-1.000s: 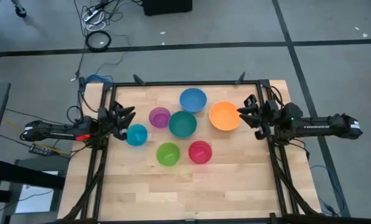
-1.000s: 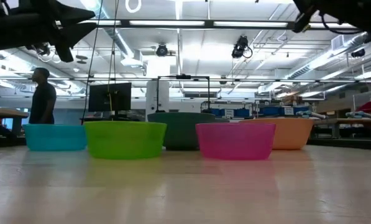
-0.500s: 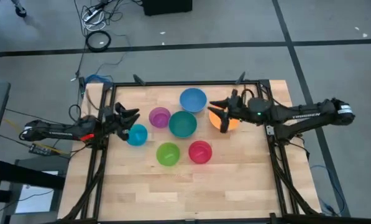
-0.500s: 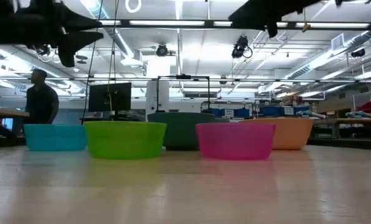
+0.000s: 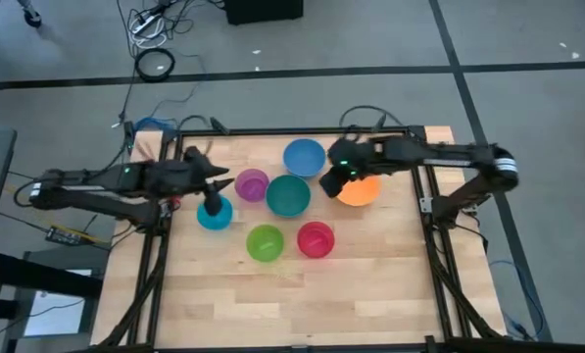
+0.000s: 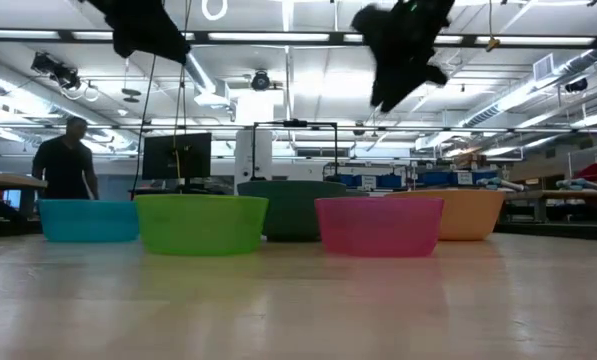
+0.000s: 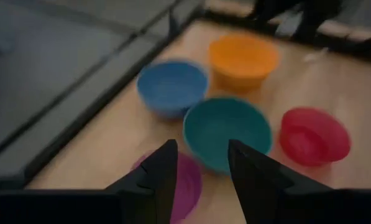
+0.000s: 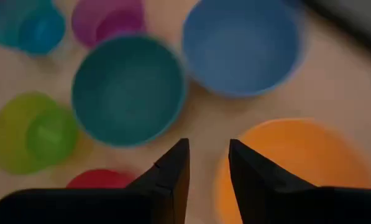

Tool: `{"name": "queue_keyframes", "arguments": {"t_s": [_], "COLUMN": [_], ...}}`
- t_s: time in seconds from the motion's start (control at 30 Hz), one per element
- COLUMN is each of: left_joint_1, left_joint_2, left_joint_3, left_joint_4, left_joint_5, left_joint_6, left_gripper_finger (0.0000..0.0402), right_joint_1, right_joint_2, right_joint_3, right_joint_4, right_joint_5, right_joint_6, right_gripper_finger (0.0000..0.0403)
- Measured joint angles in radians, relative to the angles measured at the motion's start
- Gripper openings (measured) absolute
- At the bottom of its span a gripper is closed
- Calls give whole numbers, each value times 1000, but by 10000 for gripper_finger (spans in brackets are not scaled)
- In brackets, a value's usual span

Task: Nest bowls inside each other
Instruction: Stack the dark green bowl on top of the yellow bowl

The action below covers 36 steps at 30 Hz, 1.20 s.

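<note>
High view: I see the right gripper (image 5: 333, 177) above the orange bowl's (image 5: 361, 189) left rim, and the left gripper (image 5: 215, 186) between purple bowl (image 5: 252, 183) and cyan bowl (image 5: 215, 213). All bowls sit separate on the tabletop (image 5: 370, 284).

Right wrist view: jaws parted, empty, well above the bowls.

Left wrist view: jaws released, above the purple bowl.

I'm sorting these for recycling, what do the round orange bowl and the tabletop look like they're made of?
Round orange bowl: probably plastic, going by its uniform saturated colour and thin smooth wall. Tabletop: wood, apparently butcher-block, with pale jointed strips and visible grain.
</note>
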Motion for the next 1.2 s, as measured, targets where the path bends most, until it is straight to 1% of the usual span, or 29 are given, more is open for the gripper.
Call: {"name": "queue_keyframes", "arguments": {"t_s": [0.07, 0.17, 0.23, 0.33, 0.5, 0.7, 0.9, 0.97, 1.03, 1.1, 1.2], "left_joint_1": [10, 14, 14, 14, 14, 14, 14, 14, 14, 14, 14], "left_joint_2": [62, 139, 179, 206, 229, 228, 228, 228, 228, 228, 228], "left_joint_3": [51, 90, 107, 115, 116, 116, 116, 116, 116, 116, 116], "left_joint_4": [-35, -52, -54, -52, -52, -51, -51, -51, -52, -52, -51], "left_joint_5": [-4, -3, -2, -3, -5, -20, -23, -23, -24, -24, -24], "left_joint_6": [-49, -91, -87, -68, -67, -67, -66, -66, -66, -66, -66], "left_gripper_finger": [152, 152, 152, 152, 152, 152, 152, 152, 152, 152, 152], "right_joint_1": [-11, -12, -12, -12, -12, -13, -18, -22, -25, -25, -25], "right_joint_2": [71, 165, 212, 262, 311, 364, 427, 436, 436, 428, 396], "right_joint_3": [1, 1, 1, 1, 1, 1, 1, 1, 1, 1, 1], "right_joint_4": [47, 129, 176, 207, 213, 227, 279, 285, 285, 282, 288], "right_joint_5": [-54, -93, -112, -113, -113, -92, -69, -72, -76, -76, -76], "right_joint_6": [-5, -9, -8, 15, 46, 68, 68, 68, 57, 44, 9], "right_gripper_finger": [111, 125, 135, 148, 162, 162, 158, 148, 125, 87, 21]}}
